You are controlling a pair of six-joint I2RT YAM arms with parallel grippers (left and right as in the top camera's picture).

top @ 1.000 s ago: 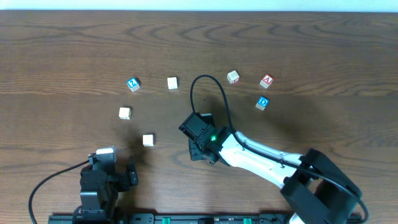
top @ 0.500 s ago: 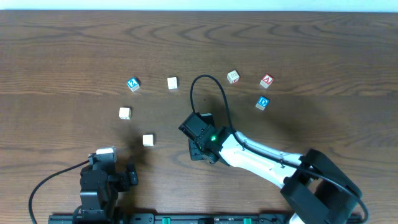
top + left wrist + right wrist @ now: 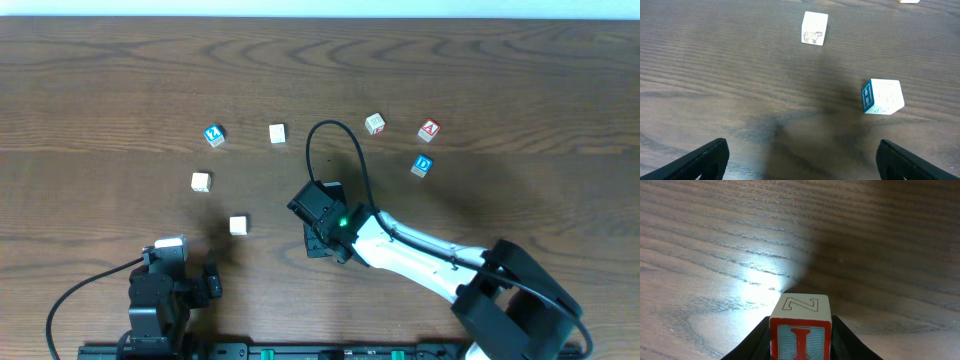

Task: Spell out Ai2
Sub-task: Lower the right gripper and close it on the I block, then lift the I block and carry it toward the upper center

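1. Nothing on the table has shifted in the overhead view since the earlier frames; both arms and every cube sit where they were.
2. In the right wrist view, the right claw [image 3: 801, 341] has the red "I" cube [image 3: 801, 322] between its dark fingers [image 3: 757, 340], which lie against the cube's left and right sides. The jaws are narrowed to the cube's width, gripping it. The cube's top face bears an outlined "Z".
3. From overhead this claw is near the middle of the table [image 3: 520, 80], and its body hides the cube. The cube still rests on the wood.
4. The red "A" cube [image 3: 429, 129] lies far right, with the blue "D" cube [image 3: 423, 165] just nearer than it and a pale cube [image 3: 375, 123] to its left.
5. The blue "2" cube [image 3: 213, 135] lies far left, well apart from the "A".
6. The left claw [image 3: 805, 167] waits at the near left, jaws spread wide and holding nothing. Ahead of it lie a blue-sided cube [image 3: 882, 96] and, farther off, a cow-picture cube [image 3: 815, 28].
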